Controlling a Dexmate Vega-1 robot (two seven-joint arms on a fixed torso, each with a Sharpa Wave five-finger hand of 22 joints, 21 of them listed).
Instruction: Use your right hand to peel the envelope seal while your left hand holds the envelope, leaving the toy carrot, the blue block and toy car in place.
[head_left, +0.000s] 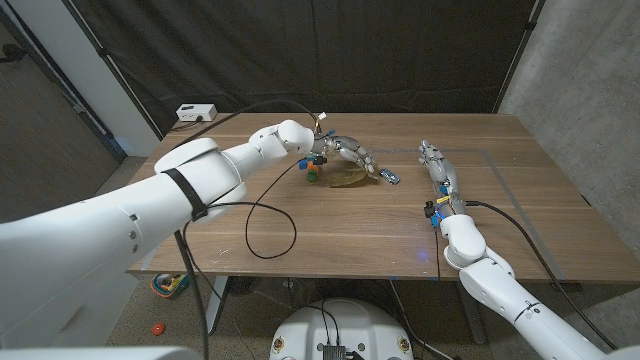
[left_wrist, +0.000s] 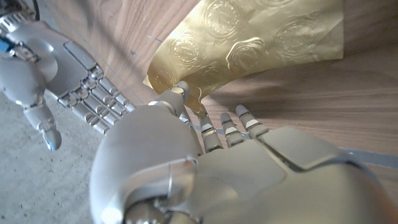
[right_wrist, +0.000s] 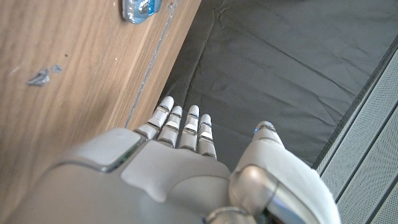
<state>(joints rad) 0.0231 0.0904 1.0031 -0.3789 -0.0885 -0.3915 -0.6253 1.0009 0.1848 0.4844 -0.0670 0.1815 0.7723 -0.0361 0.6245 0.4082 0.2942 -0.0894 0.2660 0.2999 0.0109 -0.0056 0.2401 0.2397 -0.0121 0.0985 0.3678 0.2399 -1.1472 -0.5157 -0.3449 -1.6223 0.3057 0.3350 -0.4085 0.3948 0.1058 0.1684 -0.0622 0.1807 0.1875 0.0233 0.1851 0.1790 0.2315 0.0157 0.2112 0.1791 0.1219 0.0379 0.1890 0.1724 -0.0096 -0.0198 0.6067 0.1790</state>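
Left hand (head_left: 352, 155): mid-frame, fingers at the gold envelope's raised edge.
Right hand (head_left: 436, 165): right of centre, fingers straight, together, holding nothing.
Progress: envelope reached; peel apparently not begun.

We see the envelope (head_left: 352, 179), gold with embossed round seals, lying mid-surface with one end curling up off the wood (left_wrist: 249, 43). Just left of it sit a green-and-orange carrot (head_left: 311, 176) and a blue block. A dark car lies further right.
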